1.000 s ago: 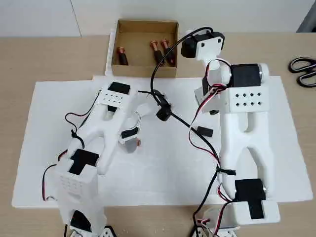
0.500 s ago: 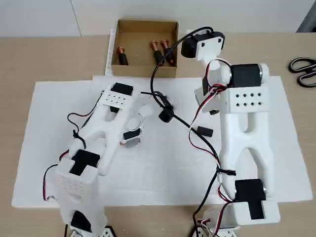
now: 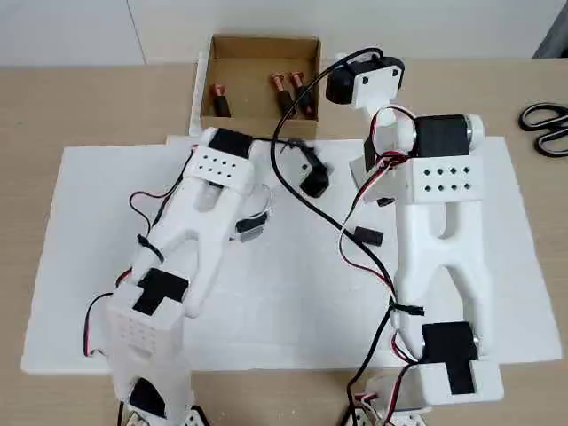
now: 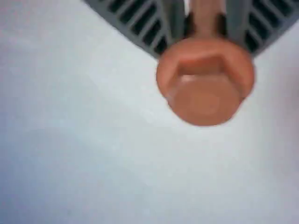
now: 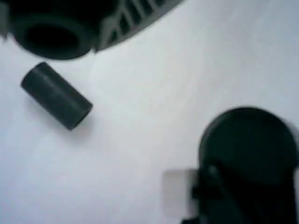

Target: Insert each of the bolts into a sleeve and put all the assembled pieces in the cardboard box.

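My left gripper [image 4: 205, 23] pinched a bolt [image 4: 205, 86]; my right gripper [image 5: 63, 18] seemed clamped on a sleeve [image 5: 49, 37]. I feared slight misalignment would jam the bolt or knock it free.

The cardboard box [image 3: 262, 44] stands on the table [image 3: 89, 98] just behind the white sheet's [image 3: 89, 266] far edge, with one assembled piece [image 3: 219, 99] in its left part and two more pieces [image 3: 282, 93] side by side in its right. Scissors [image 3: 546, 124] lie on bare table right of the sheet. Over the sheet, the left gripper [image 4: 205, 23] holds a bolt [image 4: 205, 88], the right gripper [image 5: 60, 35] holds a sleeve [image 5: 46, 35], and a loose sleeve [image 5: 56, 95] lies on the sheet near it.
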Available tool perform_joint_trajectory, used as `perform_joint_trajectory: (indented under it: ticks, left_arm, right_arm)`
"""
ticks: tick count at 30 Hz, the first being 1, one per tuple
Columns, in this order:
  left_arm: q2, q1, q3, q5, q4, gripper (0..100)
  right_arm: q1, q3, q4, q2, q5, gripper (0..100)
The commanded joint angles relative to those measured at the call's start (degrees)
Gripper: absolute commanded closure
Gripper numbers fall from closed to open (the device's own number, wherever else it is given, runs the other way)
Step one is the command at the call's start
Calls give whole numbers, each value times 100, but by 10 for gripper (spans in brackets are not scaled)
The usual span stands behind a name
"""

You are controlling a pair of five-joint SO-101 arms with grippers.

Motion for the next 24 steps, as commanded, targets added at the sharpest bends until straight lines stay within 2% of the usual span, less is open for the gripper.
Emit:
perform_joint_trajectory:
  ticks: [1,7,14,24]
  left_arm:
    - [-70,0,-497,193,202,994]
    - [-70,-378,-1209,651,202,994]
    - [-993,-976,-1648,2022,211,994]
    - [-2892,-1204,-1631,2101,211,994]
  right_arm:
    - [31,-26,57,-57,-88,995]
    - [31,-44,57,-66,-88,995]
    - [31,-62,57,-180,-70,995]
    - [31,-53,31,-1982,-62,995]
